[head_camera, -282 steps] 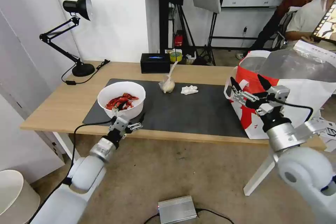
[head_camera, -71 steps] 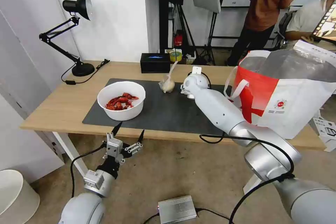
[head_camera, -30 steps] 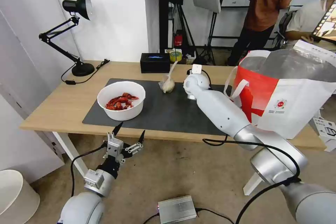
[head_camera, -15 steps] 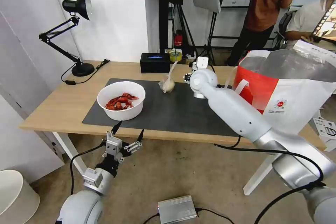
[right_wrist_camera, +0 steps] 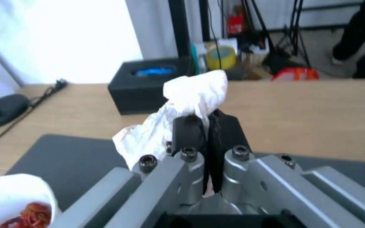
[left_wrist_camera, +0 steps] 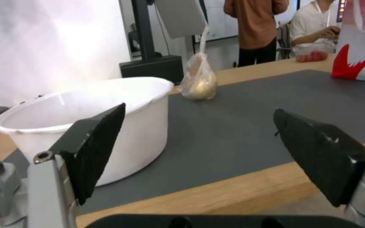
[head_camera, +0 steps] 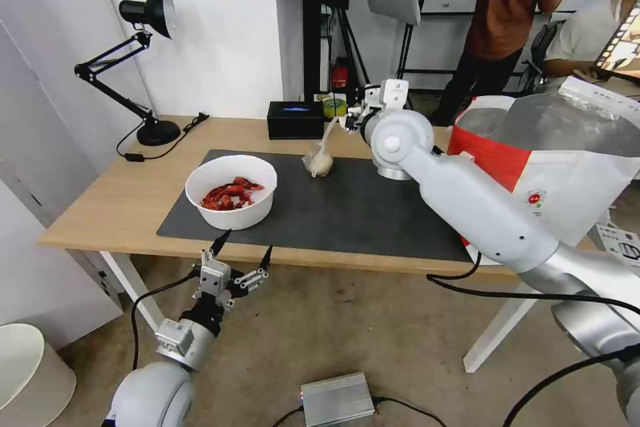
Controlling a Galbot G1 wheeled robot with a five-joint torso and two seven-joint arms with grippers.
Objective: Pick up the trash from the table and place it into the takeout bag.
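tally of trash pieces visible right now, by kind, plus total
Bowls of crayfish shells: 1, white bowl on the dark mat.
Knotted clear bags: 1, knotted bag on the mat.
Tissues: 1, crumpled tissue held in the right gripper, off the table.
Clamshell trays: 1, clear tray beside the takeout bag.
Total: 4

White round bowl (head_camera: pixel 231 191) of red crayfish shells on the grey mat at nine o'clock, knotted clear bag (head_camera: pixel 319 161) upright at twelve, crumpled white tissue (right_wrist_camera: pixel 182 117) pinched aloft, takeout bag (head_camera: pixel 567 173) standing open at three.
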